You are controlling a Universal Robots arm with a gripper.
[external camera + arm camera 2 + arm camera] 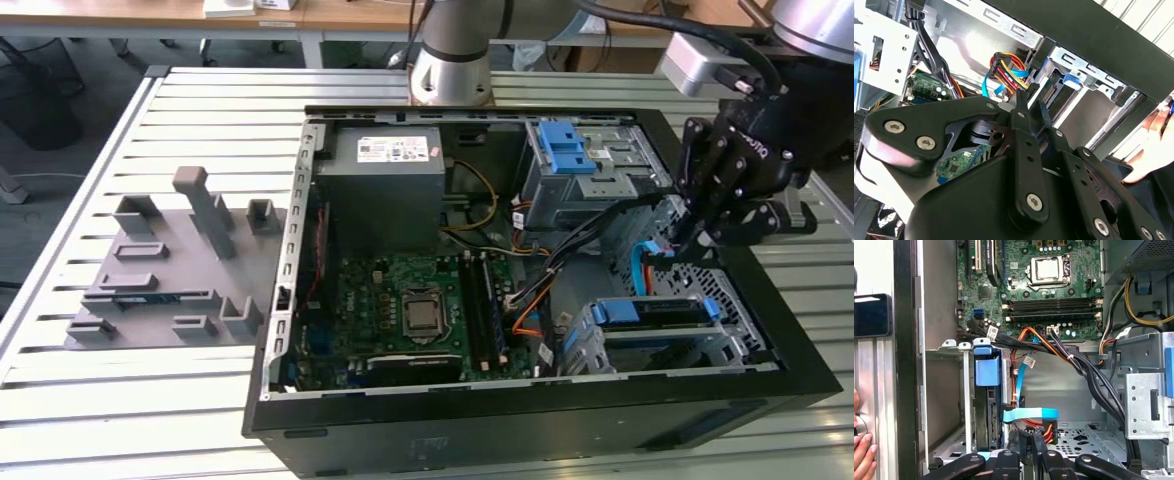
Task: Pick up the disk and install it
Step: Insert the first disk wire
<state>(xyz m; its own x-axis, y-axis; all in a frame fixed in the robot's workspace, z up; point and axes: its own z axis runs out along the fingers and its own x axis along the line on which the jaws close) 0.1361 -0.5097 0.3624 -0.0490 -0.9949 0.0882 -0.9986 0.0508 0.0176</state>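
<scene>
The claw [683, 243] was lowered into the open computer case [441, 425] at the exterior view's right; whether its fingers were open or closed could not be told. The disk [650, 312] was seated in the metal drive cage [727, 345] just below the claw.

My gripper [697, 232] is matt black metal with bright steel screws. The computer case [534, 425] has matt black painted walls and bare grey sheet-metal bays. The latches [987, 365] are smooth blue plastic. The bench [160, 400] is ribbed aluminium.
</scene>
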